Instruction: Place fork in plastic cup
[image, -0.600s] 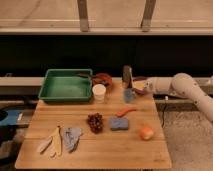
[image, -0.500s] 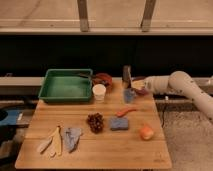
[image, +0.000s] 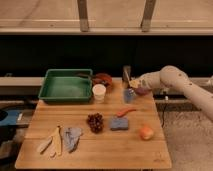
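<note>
The claw hovers just above the plastic cup; its grip I cannot tell; centre over the cup's mouth, lower the fork upright.

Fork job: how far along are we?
Done: the approach; the pincer hangs just over the plastic cup at the back right of the table. In hand: unclear, I cannot see a fork in the pincer or the cup. Left: confirming the fork drops in, then withdrawing.

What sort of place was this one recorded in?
Probably an office or lab test area: a wooden table with a green tray, against a window ledge. The gripper is just above the plastic cup.
</note>
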